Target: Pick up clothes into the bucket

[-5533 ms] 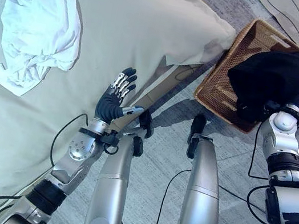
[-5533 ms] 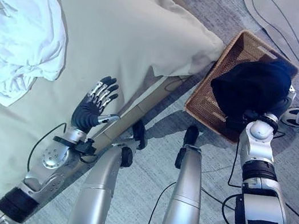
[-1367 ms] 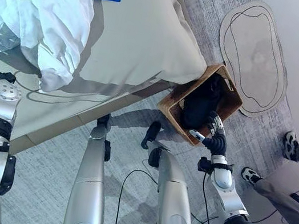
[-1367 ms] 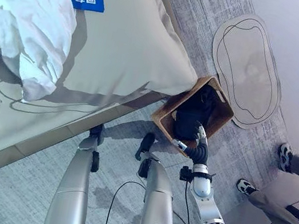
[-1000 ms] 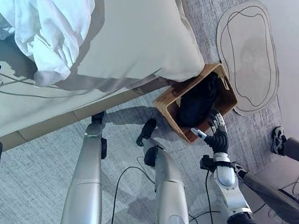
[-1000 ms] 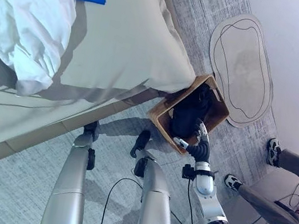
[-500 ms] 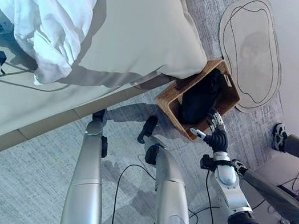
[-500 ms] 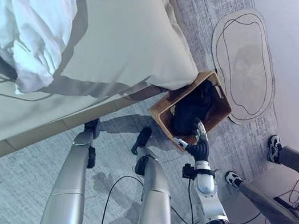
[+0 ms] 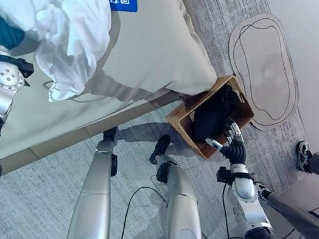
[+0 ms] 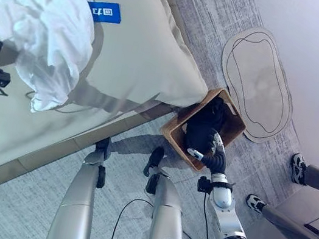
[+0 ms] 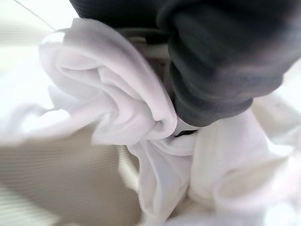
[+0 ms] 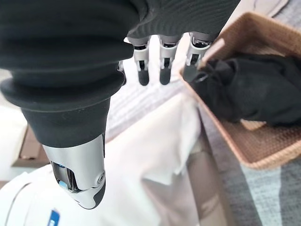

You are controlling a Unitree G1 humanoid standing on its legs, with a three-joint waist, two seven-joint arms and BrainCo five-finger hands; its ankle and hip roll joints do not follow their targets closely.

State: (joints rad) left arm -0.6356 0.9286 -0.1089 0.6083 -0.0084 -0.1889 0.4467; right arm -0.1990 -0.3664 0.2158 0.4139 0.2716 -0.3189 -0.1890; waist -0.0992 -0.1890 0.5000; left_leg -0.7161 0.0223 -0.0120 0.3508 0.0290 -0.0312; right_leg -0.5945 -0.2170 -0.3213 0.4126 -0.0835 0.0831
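One crumpled white cotton garment [image 9: 55, 8] hangs at about ten o'clock, bunched up over the bed. One black cloth garment [image 9: 211, 113] lies heaped in the basket — that makes two pieces of clothing in all. One rectangular woven wicker basket [image 9: 180, 118] sits on the floor at about two o'clock. One wide bed with a beige cover [image 9: 154, 44] takes up the upper left, and it carries one small blue rectangular label [image 9: 121, 1]. One pale oval floor mat with a dark looping outline [image 9: 264, 67] lies at one o'clock. One person stands by at three o'clock — two trousered legs [image 10: 289, 226], two shoes.
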